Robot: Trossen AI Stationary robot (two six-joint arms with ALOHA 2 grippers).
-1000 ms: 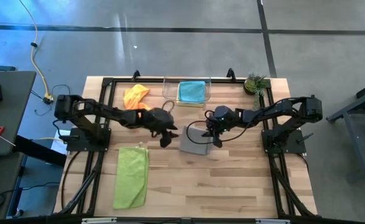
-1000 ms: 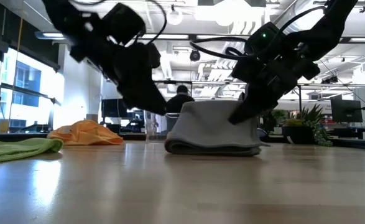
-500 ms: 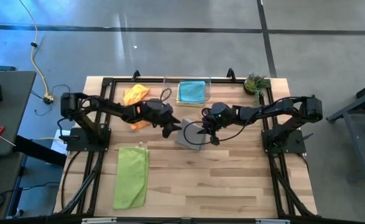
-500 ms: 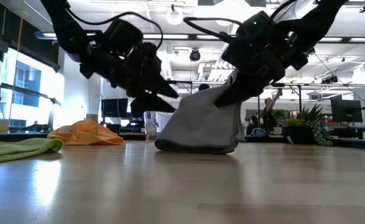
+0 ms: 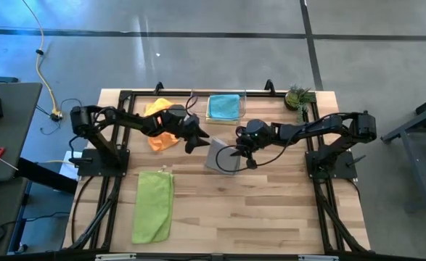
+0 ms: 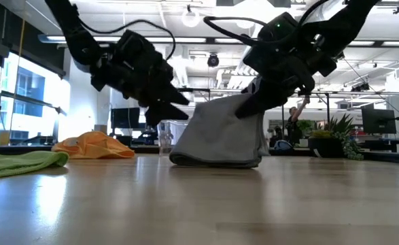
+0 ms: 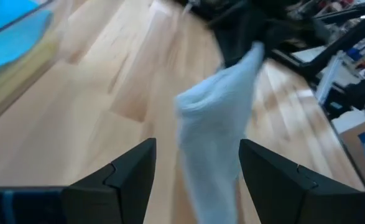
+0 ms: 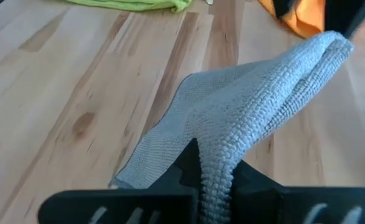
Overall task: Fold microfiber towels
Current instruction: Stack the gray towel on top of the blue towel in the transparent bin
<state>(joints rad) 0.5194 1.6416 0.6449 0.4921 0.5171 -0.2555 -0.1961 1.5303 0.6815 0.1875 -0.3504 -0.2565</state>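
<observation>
The grey towel (image 5: 220,155) stands folded and raised near the table's middle; it also shows in the low view (image 6: 219,136). My right gripper (image 5: 235,153) is shut on it. My left gripper (image 5: 196,142) is open and empty just left of the towel, with its fingers (image 7: 132,168) apart and the towel (image 7: 216,118) ahead of them. The orange towel (image 5: 159,116) lies bunched at the far left, partly under my left arm. The teal towel (image 5: 223,106) lies in the clear bin. The lime green towel (image 5: 154,204) lies flat at the near left. My right gripper pinches the grey towel's raised upper part (image 8: 216,155) between its two fingers, over several folded layers. The fingers come from the table's right, slanting down. The towel rises tent-like to the fingers (image 6: 250,109), and its lower fold (image 6: 213,161) rests on the table.
The clear bin (image 5: 218,94) stands at the far edge, with a small potted plant (image 5: 297,96) to its right. Bare wood lies across the table's near right half (image 5: 271,210).
My right gripper has gone toward the table's left and a little up with the grey towel's right part. The towel has shifted a little toward the table's left and still stands raised, its lower fold still on the table. My left gripper has drawn back toward the far edge.
</observation>
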